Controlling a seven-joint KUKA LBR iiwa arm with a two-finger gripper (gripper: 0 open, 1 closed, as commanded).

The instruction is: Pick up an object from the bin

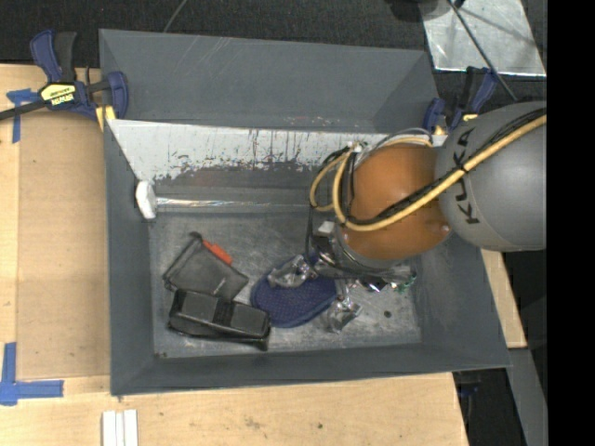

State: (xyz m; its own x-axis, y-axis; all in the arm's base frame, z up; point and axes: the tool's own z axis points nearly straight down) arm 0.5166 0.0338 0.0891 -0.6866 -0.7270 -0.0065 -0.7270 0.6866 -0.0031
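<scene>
My gripper [318,293] hangs low over the bin floor, right of centre, under the arm's orange cover. Its two metal fingertips [294,272] stand apart, one at the upper edge of a dark blue, rounded flat thing [284,305] and the other just off that thing's right end. The gripper looks open, with the blue thing's right part lying between the tips on the floor. Against the blue thing's left side lies a black rectangular block [218,319].
A dark grey flat wedge [200,269] with an orange-red tip [218,253] lies above the black block at the left. A small white piece [146,200] sits at the left wall. The arm covers the bin's right part.
</scene>
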